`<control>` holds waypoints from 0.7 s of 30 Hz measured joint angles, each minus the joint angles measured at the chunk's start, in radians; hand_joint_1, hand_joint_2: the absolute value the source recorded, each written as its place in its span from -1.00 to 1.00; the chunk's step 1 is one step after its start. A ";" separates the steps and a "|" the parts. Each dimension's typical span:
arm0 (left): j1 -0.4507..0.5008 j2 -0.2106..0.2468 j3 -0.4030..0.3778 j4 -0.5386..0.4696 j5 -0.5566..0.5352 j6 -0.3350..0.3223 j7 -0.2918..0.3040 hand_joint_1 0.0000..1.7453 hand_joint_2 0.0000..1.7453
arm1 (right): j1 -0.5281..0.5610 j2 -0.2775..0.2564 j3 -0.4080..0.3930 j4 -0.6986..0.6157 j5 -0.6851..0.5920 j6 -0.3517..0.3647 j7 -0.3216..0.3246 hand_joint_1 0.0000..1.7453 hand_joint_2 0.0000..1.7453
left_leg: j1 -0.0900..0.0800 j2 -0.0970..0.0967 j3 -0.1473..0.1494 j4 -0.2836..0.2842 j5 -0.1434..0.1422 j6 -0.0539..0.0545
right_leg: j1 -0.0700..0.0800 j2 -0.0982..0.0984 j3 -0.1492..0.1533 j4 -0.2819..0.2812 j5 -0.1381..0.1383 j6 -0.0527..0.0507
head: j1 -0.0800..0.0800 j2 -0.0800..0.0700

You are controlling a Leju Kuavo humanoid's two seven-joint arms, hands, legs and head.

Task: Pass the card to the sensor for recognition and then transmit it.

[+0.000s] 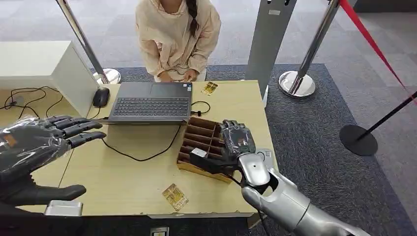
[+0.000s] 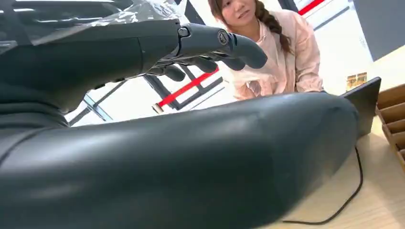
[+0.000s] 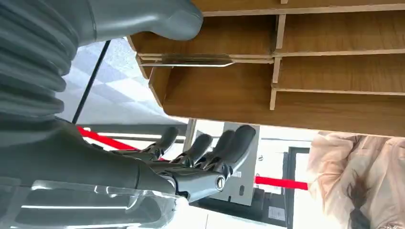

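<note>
From the head view the right hand (image 1: 237, 140) hovers over the right edge of the wooden slotted box (image 1: 202, 147) at about 4 o'clock on the bench (image 1: 133, 182), fingers apart and holding nothing, likely poised to draw a card, while the left hand (image 1: 34, 147) hangs spread at 9 o'clock, out of the way. One card (image 1: 175, 196) lies loose near the bench's front edge at 6 o'clock, another (image 1: 209, 88) at 1 o'clock near the person (image 1: 177, 34) — both unheld. The left wrist view shows the left hand's fingers (image 2: 239, 47) extended and empty beside the laptop (image 2: 365, 102); the right wrist view shows a thin card (image 3: 191, 60) standing in a slot of the box with the thumb (image 3: 157, 19) near it but not pinching

The bench (image 1: 137, 182) is pale wood, the divided box (image 1: 204, 147) brown, the laptop (image 1: 150, 102) dark grey, the two cards (image 1: 175, 196) gold-patterned, the carpet (image 1: 314, 147) dark grey, the barrier rope (image 1: 366, 37) red, the person's top (image 1: 177, 34) pale peach.
</note>
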 joint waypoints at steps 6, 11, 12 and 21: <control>0.001 0.000 0.000 0.000 0.000 -0.001 0.000 -1.00 -1.00 | 0.000 0.000 0.000 0.002 -0.002 0.000 0.000 -0.42 1.00 | 0.000 0.000 0.000 0.000 0.000 0.000 | 0.000 0.000 0.000 0.000 0.000 0.000 | 0.000 0.000; 0.002 0.000 0.000 0.000 0.000 -0.001 0.000 -1.00 -1.00 | 0.000 0.001 0.000 0.006 -0.003 -0.001 0.000 -0.38 1.00 | 0.000 0.000 0.000 0.000 0.000 0.000 | 0.000 0.000 0.000 0.000 0.000 0.000 | 0.000 0.000; 0.002 0.000 0.000 0.000 0.000 -0.001 0.000 -1.00 -1.00 | 0.000 0.001 0.000 0.010 -0.003 -0.001 0.000 -0.36 1.00 | 0.000 0.000 0.000 0.000 0.000 0.000 | 0.000 0.000 0.000 0.000 0.000 0.000 | 0.000 0.000; 0.009 0.000 0.001 0.000 -0.006 -0.005 0.000 -1.00 -1.00 | -0.001 0.008 0.000 0.026 -0.008 -0.015 -0.003 -0.36 1.00 | 0.000 0.000 0.000 0.000 0.000 0.000 | 0.000 0.000 0.000 0.000 0.000 0.000 | 0.000 0.000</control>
